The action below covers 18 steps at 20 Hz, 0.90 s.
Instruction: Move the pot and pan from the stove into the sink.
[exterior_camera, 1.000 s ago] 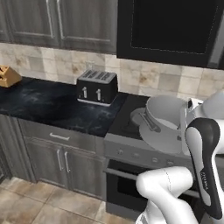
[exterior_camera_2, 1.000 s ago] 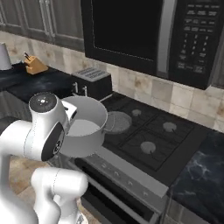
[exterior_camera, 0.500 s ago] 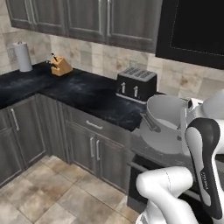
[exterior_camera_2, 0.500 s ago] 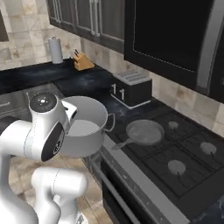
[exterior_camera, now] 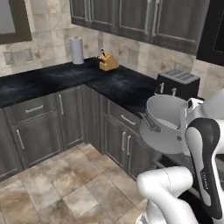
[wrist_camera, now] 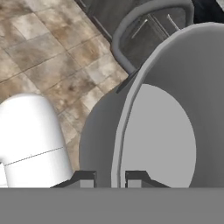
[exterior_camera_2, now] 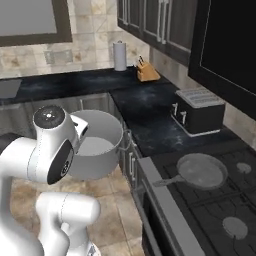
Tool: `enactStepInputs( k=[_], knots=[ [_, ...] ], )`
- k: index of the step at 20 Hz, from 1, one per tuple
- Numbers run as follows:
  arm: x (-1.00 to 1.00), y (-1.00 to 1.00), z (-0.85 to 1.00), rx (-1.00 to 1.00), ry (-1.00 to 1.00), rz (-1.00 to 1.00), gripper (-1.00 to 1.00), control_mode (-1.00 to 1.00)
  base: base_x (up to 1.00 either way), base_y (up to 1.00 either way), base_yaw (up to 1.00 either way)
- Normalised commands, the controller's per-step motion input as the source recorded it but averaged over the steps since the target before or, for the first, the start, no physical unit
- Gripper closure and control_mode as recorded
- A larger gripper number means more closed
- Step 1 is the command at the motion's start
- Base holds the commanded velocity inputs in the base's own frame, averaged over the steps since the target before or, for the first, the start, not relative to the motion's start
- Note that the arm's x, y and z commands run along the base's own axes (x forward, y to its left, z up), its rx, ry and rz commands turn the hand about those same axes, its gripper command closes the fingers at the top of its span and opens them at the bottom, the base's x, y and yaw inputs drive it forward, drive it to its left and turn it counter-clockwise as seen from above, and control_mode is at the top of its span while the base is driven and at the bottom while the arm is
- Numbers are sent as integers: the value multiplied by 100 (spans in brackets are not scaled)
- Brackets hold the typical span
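Between closed jaws, pot (wrist_camera: 166,131) rim

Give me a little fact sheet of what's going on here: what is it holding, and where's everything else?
holding: pot, its rim pinched in the shut gripper
pot position: in the air in front of the cabinets, off the stove
pan: on the stove, handle toward the front edge
toaster: on the counter beside the stove
knife block: at the counter's corner
paper towel roll: next to the knife block
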Motion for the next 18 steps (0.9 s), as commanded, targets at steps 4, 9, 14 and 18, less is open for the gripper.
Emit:
enactStepInputs(
  k=[4, 9, 14, 18],
  knots=[
    [0, 0, 0, 0, 0, 0, 100, 100, -3, 0, 48],
    [0, 0, 0, 0, 0, 0, 100, 100, 0, 0, 45],
    [0, 0, 0, 0, 0, 0, 100, 100, 0, -1, 43],
    [0, 0, 0, 0, 0, 0, 100, 100, 0, -3, 40]
  ],
)
